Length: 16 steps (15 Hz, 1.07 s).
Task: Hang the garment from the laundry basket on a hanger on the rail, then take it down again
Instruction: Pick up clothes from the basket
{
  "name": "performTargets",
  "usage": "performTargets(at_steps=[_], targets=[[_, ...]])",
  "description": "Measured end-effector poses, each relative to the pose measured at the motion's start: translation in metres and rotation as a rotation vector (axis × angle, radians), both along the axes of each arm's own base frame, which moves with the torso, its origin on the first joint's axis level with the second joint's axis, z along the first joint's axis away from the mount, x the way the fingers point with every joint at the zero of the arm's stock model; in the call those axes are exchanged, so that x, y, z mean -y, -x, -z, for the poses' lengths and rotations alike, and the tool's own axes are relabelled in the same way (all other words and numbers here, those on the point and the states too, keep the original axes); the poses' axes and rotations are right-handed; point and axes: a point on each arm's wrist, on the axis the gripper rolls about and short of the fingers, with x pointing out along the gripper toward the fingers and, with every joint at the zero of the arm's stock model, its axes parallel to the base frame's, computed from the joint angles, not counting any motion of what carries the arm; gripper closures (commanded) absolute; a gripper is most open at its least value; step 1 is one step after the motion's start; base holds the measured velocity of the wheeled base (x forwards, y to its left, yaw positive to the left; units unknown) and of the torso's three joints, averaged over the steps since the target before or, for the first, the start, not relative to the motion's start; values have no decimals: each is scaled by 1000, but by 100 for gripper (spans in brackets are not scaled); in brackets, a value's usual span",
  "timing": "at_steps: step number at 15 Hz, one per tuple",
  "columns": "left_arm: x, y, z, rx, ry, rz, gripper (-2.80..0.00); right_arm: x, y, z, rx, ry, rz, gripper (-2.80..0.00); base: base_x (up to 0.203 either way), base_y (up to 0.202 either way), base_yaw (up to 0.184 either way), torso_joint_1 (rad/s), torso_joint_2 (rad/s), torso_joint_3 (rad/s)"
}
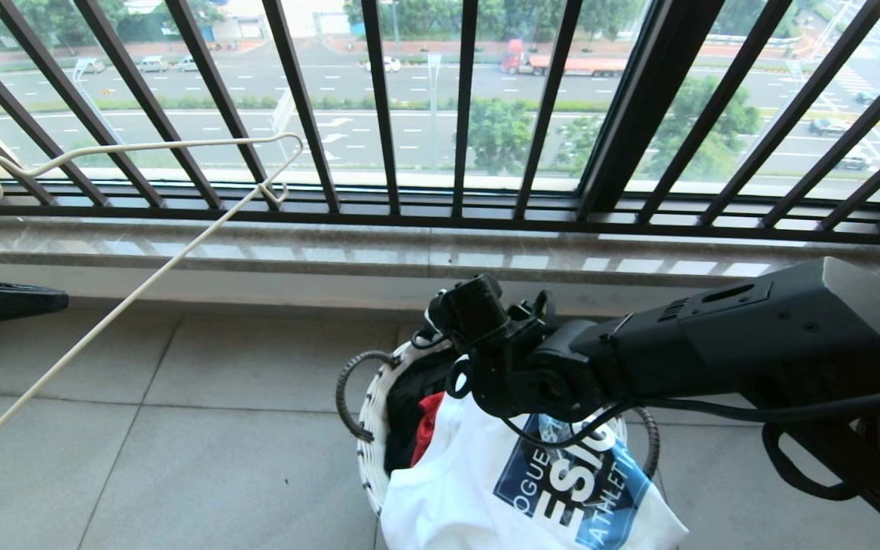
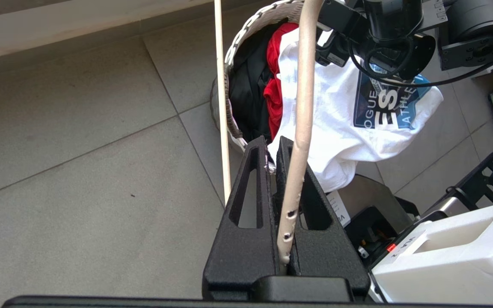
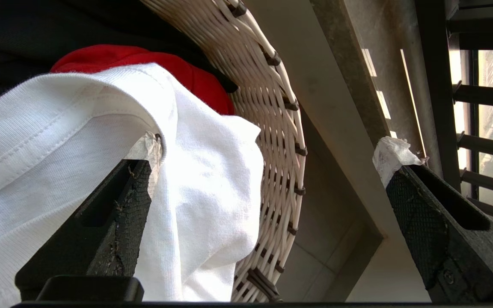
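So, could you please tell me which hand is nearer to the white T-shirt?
The right. The right hand is open at the basket, one finger against the white T-shirt by its collar. The left hand, shut on the hanger, is off to the side.

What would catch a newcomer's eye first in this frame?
The white T-shirt with its blue print, spilling out of the woven basket on the floor tiles. The right gripper hangs open at its collar, while the left gripper holds the cream wire hanger aloft, left of the basket.
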Motion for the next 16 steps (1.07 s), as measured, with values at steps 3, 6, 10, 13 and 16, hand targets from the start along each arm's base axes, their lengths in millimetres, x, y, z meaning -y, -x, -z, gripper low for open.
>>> performTargets(at_steps=[3, 6, 10, 13, 16], targets=[[0, 0, 0, -1, 1, 0, 0, -3, -1, 5, -5, 3, -2, -280, 0, 0, 0, 0, 0, 0], [0, 0, 1, -2, 1, 0, 0, -9, 1, 3, 4, -6, -15, -280, 0, 0, 0, 0, 0, 0], [0, 0, 0, -2, 1, 0, 0, -12, 0, 4, 7, -8, -17, -280, 0, 0, 0, 0, 0, 0], [0, 0, 1, -3, 1, 0, 0, -12, -1, 6, 3, -6, -18, -280, 0, 0, 0, 0, 0, 0], [0, 0, 1, -3, 1, 0, 0, -14, 0, 7, 0, -5, -22, -280, 0, 0, 0, 0, 0, 0]])
